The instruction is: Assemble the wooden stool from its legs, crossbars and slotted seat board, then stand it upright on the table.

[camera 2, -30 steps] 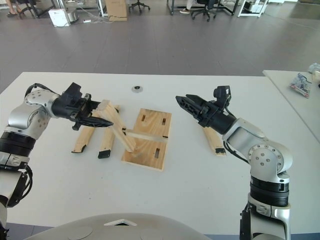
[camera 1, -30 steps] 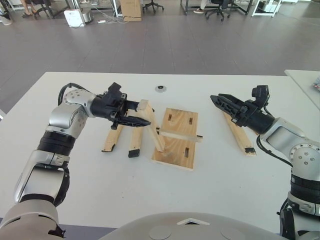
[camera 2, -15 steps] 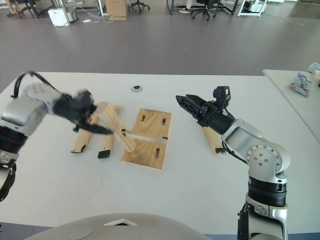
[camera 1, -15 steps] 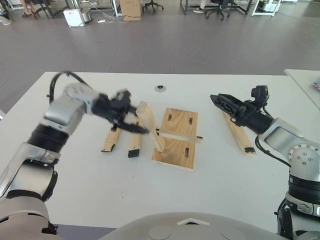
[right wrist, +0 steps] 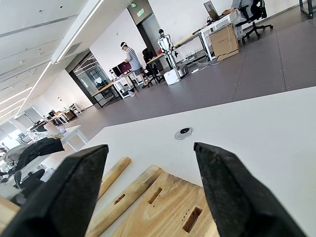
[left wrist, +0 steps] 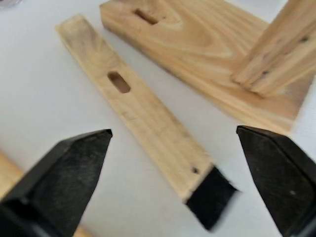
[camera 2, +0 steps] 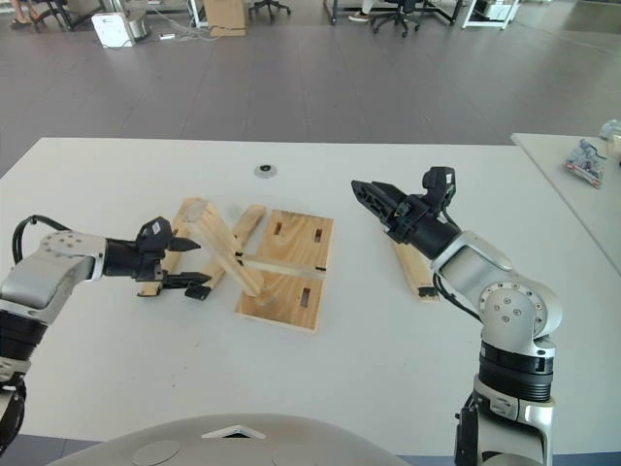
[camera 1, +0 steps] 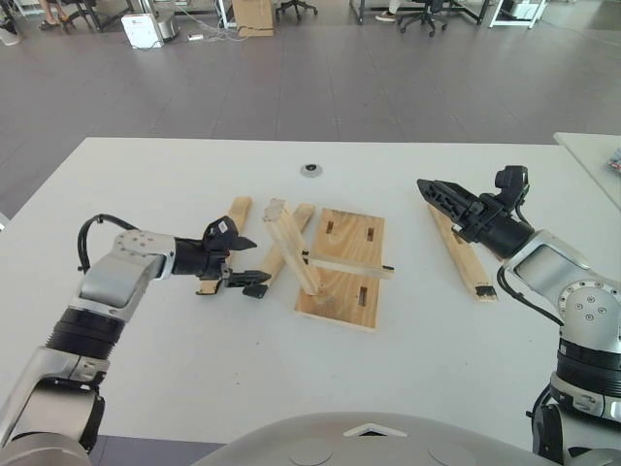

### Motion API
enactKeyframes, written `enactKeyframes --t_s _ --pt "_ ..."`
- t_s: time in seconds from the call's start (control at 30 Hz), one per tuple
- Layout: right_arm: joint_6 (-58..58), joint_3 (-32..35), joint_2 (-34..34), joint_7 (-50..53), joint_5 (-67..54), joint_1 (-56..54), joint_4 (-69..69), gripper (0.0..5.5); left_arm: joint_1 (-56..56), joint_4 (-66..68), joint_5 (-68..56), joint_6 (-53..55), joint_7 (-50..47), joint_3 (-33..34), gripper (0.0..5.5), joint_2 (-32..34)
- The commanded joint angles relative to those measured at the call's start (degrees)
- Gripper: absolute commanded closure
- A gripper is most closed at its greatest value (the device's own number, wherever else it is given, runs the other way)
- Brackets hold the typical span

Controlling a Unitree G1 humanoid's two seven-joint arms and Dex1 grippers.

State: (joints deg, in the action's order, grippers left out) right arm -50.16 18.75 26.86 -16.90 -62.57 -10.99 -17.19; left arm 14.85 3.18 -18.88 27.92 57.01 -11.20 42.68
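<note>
Jaws open both sides: L gripper (camera 1: 254,260) straddles black-tipped end of leg (left wrist: 143,111), not touching; R gripper (camera 1: 432,192) above second leg (camera 1: 464,257) nr table (camera 1: 194,388) right edge.

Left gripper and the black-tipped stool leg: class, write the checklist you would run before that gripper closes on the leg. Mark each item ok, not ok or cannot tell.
1. Left gripper open: ok.
2. Its fingers on either side of the black-tipped leg, near the tipped end: ok.
3. That leg apart from the seat board: ok, bare table shows between them in the left wrist view.
4. That leg free of the propped leg crossing it in the head views: cannot tell.
5. Right gripper open, holding nothing, away from the grasp: ok.
6. Stool assembled: not ok; the seat board lies flat.
</note>
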Motion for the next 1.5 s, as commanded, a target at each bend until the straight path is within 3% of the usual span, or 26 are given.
enactKeyframes --t_s 0.03,0.2,0.4,0.77,0.9,1.0,1.13,1.3,1.5 --pt "-0.40 -0.25 0.39 -0.13 0.49 -0.52 0.07 2.25 -4.31 -0.65 2.60 -1.35 -8.51 1.14 0.84 -6.21" --pt "-0.41 -0.32 0.22 0.31 0.76 -0.56 0.16 2.25 -8.91 -1.74 7.91 -1.93 -18.11 0.15 0.84 -10.52" --pt "-0.24 0.35 -0.68 2.95 1.44 -0.70 1.23 2.25 -9.76 0.80 14.01 -7.22 -19.03 -1.32 1.76 -7.97" --pt "-0.78 1.09 -1.28 5.68 2.05 -2.61 3.65 2.25 -7.94 2.42 14.25 -8.75 -17.97 -1.34 3.33 -9.71" --pt "-0.90 1.27 -1.23 5.81 2.05 -2.97 3.85 2.25 -3.98 -0.18 8.44 -6.68 -18.49 5.46 3.35 -11.04" --pt "-1.36 1.17 -1.33 5.65 1.07 -4.77 4.10 2.25 4.10 -1.74 2.53 -7.96 -19.88 14.11 3.37 -11.93" --pt "-3.29 1.70 -1.52 5.89 -5.20 -9.03 1.71 2.25 13.13 -11.51 -19.00 4.16 -10.03 20.70 3.37 -10.80" --pt "-3.33 1.04 -0.78 3.59 -19.35 -18.42 -4.92 1.37 20.63 -16.41 -41.45 18.96 -6.51 24.24 3.37 -10.76" --pt "-1.95 1.47 1.46 2.39 -29.60 -20.88 -5.03 0.22 21.80 -17.23 -48.70 25.62 -5.12 23.15 3.37 -9.35"
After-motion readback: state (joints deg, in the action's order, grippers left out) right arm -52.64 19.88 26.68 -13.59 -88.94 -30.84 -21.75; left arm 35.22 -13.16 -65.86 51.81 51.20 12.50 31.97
